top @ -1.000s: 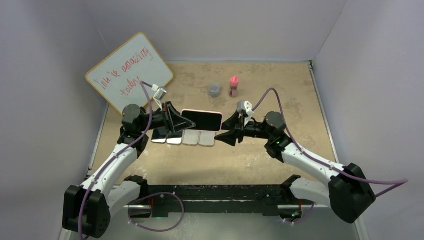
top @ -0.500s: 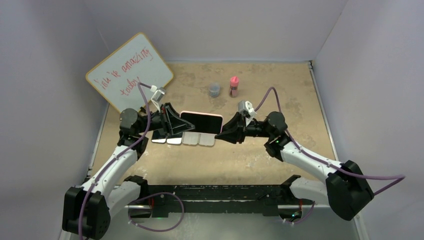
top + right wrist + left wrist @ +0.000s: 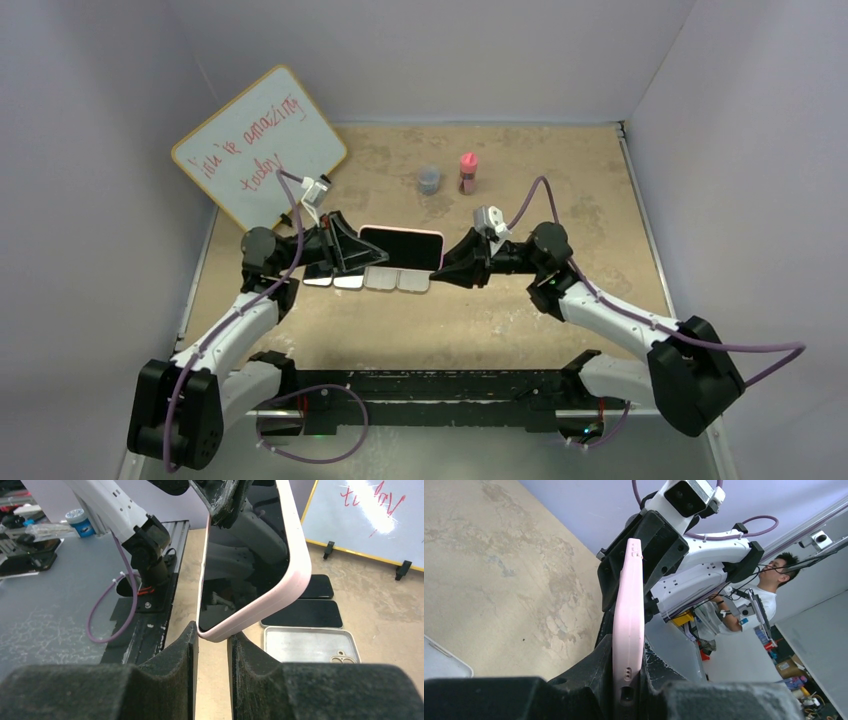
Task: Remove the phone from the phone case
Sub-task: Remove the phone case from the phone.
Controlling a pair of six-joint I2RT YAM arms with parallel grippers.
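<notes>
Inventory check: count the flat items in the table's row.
4, side by side: two dark phones on the left, two pale cases on the right. Others may be hidden.

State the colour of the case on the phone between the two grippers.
The case is pale pink, clearest in the right wrist view.

White, yellow-framed whiteboard [image 3: 258,145] leaning on the wall: red handwriting, "amazing today!"; the first word is unclear.

Bright, even overhead light, soft shadows; glare blooms on the whiteboard [image 3: 372,520], right gripper fingers [image 3: 165,680] blur up close.
</notes>
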